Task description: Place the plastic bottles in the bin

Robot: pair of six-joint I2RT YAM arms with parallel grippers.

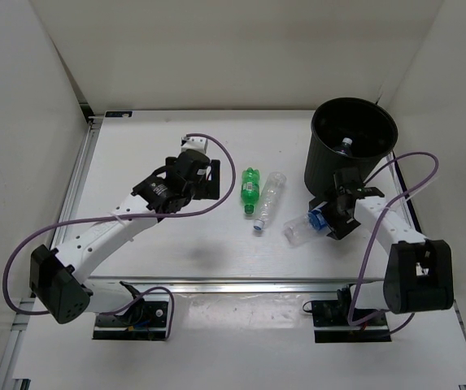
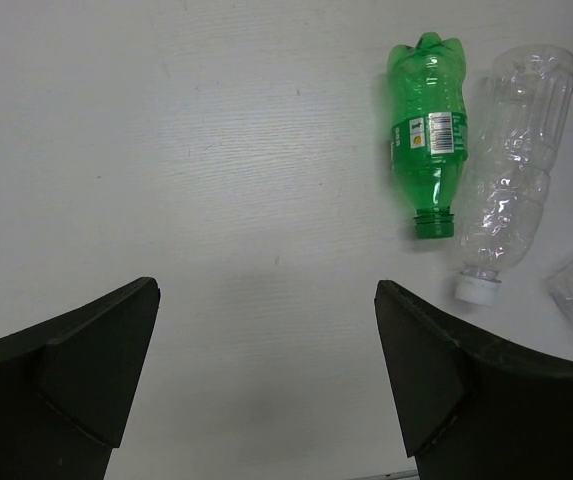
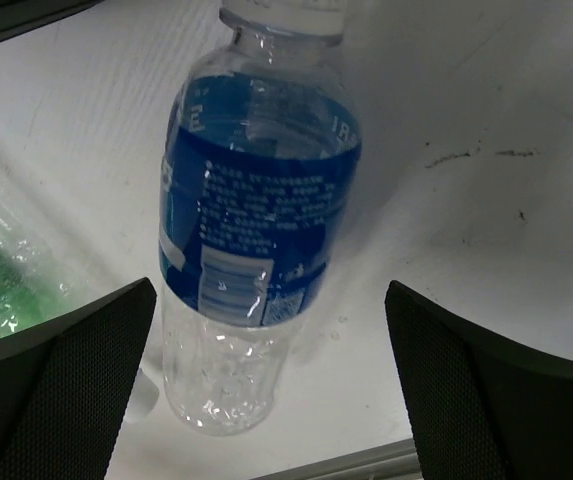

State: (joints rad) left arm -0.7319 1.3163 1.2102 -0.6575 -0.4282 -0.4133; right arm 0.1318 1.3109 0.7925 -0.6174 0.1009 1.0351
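Note:
A green bottle (image 1: 250,188) and a plain clear bottle (image 1: 271,199) lie side by side at the table's middle. A clear bottle with a blue label (image 1: 300,230) lies to their right. Another capped bottle (image 1: 346,145) lies inside the black bin (image 1: 322,162) at the back right. My right gripper (image 1: 328,219) is open just above the blue-label bottle (image 3: 256,220), with its fingers either side and not touching it. My left gripper (image 1: 210,180) is open and empty, left of the green bottle (image 2: 426,140) and the clear bottle (image 2: 511,170).
White walls enclose the table on the left, back and right. A metal rail (image 1: 241,283) runs along the near edge. The right arm's purple cable (image 1: 415,175) loops beside the bin.

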